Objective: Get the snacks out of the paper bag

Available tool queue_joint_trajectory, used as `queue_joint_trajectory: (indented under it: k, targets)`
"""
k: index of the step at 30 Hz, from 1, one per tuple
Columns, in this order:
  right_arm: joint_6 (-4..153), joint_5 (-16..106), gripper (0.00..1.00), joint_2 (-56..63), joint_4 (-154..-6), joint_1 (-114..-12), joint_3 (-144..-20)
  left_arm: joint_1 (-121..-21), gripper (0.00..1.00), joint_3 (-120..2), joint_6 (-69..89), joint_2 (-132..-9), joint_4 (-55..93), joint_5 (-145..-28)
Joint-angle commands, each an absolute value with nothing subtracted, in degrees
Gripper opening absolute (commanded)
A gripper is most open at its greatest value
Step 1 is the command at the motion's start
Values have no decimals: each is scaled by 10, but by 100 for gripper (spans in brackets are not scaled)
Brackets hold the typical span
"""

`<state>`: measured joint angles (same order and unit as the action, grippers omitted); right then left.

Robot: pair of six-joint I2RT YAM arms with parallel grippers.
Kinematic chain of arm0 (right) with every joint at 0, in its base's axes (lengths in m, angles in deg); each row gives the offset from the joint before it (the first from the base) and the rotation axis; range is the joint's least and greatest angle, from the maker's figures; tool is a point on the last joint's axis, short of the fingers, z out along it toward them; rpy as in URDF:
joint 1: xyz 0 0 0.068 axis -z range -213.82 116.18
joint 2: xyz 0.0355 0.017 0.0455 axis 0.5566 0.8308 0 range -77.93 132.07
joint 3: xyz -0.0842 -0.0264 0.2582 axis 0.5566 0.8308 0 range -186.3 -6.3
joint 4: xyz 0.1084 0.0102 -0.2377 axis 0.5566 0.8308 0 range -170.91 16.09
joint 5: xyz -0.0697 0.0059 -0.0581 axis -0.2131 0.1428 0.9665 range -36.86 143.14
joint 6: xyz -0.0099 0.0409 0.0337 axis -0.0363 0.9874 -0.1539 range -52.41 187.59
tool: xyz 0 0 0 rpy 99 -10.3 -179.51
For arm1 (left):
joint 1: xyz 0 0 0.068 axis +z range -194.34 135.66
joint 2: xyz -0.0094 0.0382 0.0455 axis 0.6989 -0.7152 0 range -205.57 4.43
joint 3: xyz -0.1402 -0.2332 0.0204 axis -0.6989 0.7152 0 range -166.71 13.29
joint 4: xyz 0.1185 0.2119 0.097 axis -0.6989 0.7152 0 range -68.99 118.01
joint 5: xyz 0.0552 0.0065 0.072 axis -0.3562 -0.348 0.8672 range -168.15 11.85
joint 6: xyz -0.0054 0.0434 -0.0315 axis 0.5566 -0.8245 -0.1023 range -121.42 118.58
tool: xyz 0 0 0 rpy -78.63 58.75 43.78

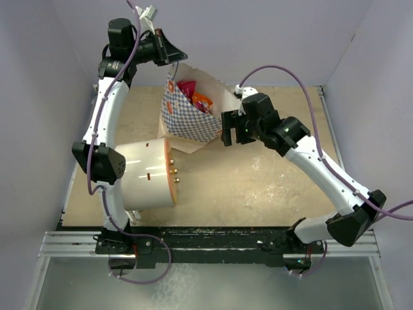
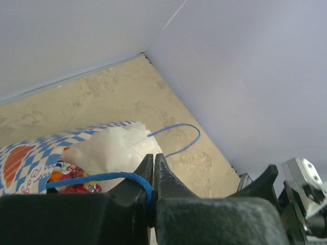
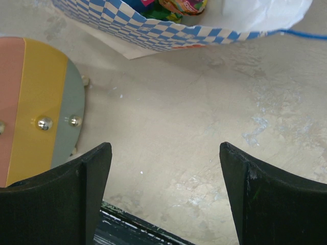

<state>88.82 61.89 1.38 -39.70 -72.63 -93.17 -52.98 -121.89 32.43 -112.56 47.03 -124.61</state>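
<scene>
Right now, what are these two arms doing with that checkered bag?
The left gripper is shut on a blue cord handle of the paper bag, at the far side of the table. The right gripper hangs open beside the bag, holding nothing. The snacks, pink and orange packets among them, lie inside the bag; none is out yet. A white cylinder lies on its side next to the bag.
</scene>
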Motion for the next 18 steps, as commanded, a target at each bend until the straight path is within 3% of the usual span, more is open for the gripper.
queue_joint_trajectory:
  k: [1, 8, 13, 16, 18]
  targets:
    - [921, 587, 89, -10, -430, -654, -951, -537, 0, -1200, 332, -1047, 340, -1306]
    - [981, 589, 100, 32, -430, -503, -993, -537, 0, -1076, 356, -979, 359, -1216]
    - [1000, 476, 100, 137, -425, -427, -1077, -537, 0, -1033, 386, -947, 372, -1198]
    - [1003, 418, 97, 202, -419, -414, -1139, -537, 0, -1033, 392, -939, 395, -1189]
    - [1008, 374, 88, 230, -427, -405, -1157, -537, 0, -1034, 394, -934, 414, -1179]
